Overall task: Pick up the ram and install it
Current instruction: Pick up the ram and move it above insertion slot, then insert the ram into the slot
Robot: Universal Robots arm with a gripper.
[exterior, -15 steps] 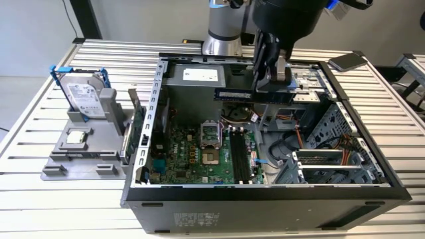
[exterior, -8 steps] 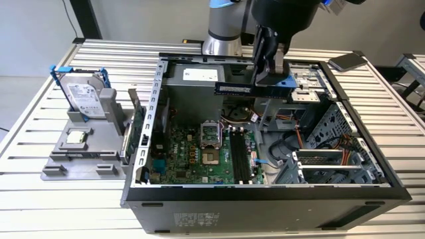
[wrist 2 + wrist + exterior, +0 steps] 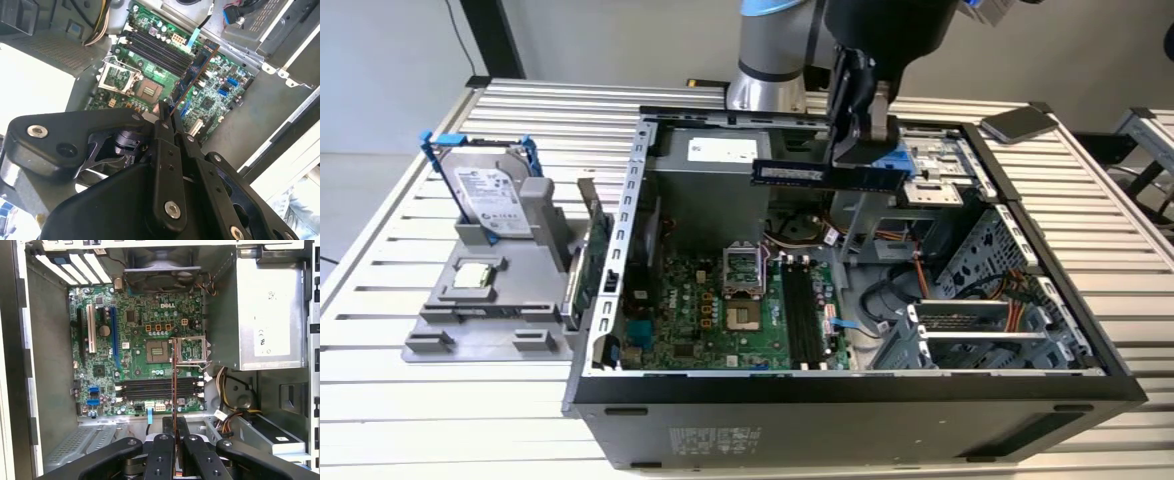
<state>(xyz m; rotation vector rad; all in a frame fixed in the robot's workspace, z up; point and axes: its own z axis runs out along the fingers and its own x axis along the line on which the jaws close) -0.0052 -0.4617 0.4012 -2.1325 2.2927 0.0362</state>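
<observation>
One grey holder (image 3: 480,335) sits on the slatted table (image 3: 400,440) at the exterior view's left. It carries a hard drive (image 3: 494,195) standing upright in a blue bracket, and a small square chip (image 3: 476,275) lies flat in front of it. Just beside the holder an upright green card (image 3: 594,270) stands against the wall of the open computer case (image 3: 854,405).

Inside the case lies the green board (image 3: 720,325), with its long black slots (image 3: 803,320) bare. The ram (image 3: 794,172) hangs level above the case opening, well apart from those slots. The gripper (image 3: 861,158) is clamped tight on the part of it nearer the exterior view's right. In the first wrist view the ram (image 3: 174,390) shows edge-on, pinched between the fingers of the gripper (image 3: 175,440), crossing over the slots (image 3: 150,388) far beneath. In the second wrist view the ram (image 3: 195,75) sticks out from the closed gripper (image 3: 167,117) over the board (image 3: 215,100).

Furthest right, a flat dark object (image 3: 1018,124) rests on the table beyond the case.
</observation>
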